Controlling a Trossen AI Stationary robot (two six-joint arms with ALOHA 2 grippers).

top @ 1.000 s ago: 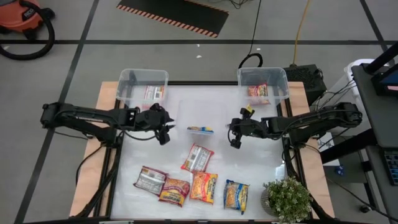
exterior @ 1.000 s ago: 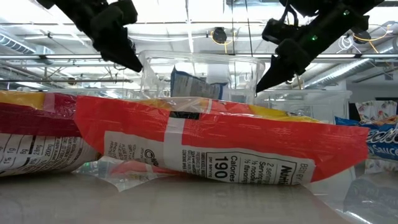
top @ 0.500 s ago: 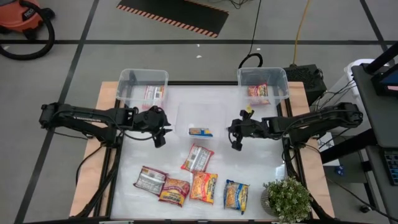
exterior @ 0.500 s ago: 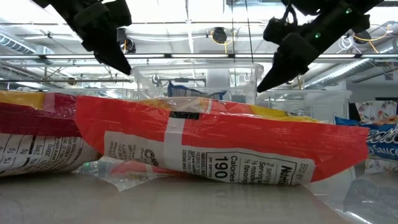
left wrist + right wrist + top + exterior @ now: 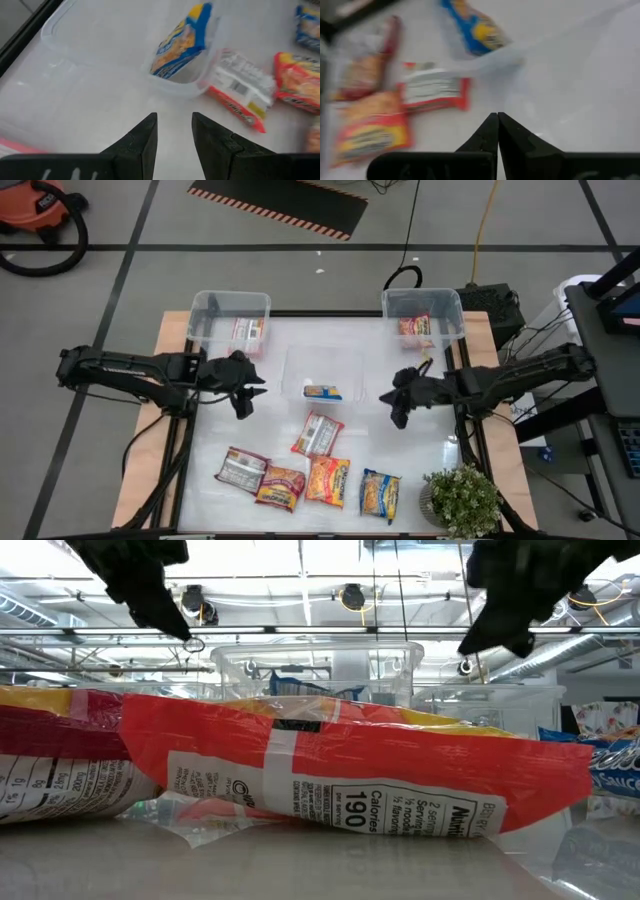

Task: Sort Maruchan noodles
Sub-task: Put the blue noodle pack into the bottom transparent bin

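One blue-and-yellow noodle packet (image 5: 323,391) lies inside the clear plastic centre bin (image 5: 322,356). Left of that bin the left gripper (image 5: 243,400) hovers empty, fingers slightly parted; to its right the right gripper (image 5: 399,411) hangs pinched together on nothing. Five more glossy packets (image 5: 308,479) lie just in front of the bin.

Light is bright and even, coming from ceiling strip lamps (image 5: 300,560) that show in the low view; the white table (image 5: 420,450) looks washed out with only faint shadows. In the low view the nearest packet (image 5: 340,775) spans much of the frame's width, glossy with glare. The right wrist view is smeared by motion blur; the left wrist view is softly blurred.
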